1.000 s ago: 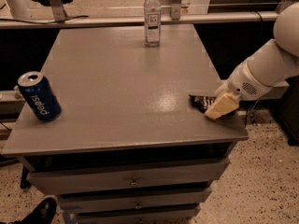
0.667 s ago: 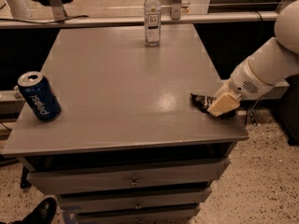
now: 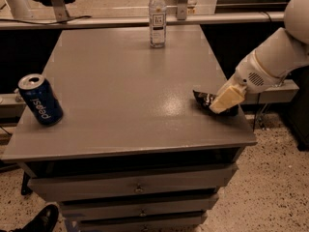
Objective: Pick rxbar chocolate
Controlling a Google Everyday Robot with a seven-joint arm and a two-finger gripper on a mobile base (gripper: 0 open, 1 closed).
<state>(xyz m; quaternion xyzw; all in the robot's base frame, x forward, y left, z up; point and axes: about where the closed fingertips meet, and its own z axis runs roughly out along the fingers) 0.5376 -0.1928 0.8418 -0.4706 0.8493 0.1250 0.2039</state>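
1. the gripper (image 3: 224,99) is reaching in over the right edge of the worktop (image 3: 125,81), near the front right corner, and is bearing down on the rxbar chocolate (image 3: 203,98). it is closed and clamping the bar, though its pale tip is covering the contact.
2. compared with a second ago, the gripper is sitting almost where it was, while the bar's exposed left end is showing slightly higher. this is probably signalling a lift just beginning, not a finished pick.
3. the bar is lying close to the right edge, its right part hiding under the gripper.
4. the blue pepsi can (image 3: 40,100) is standing by the left edge toward the front left corner, well apart from the bar.
5. the water bottle (image 3: 157,17) is standing at the middle of the back edge, also well apart.
6. nothing is blocking an upward lift, though the nearby right edge is posing a risk: a loose bar could slide off.
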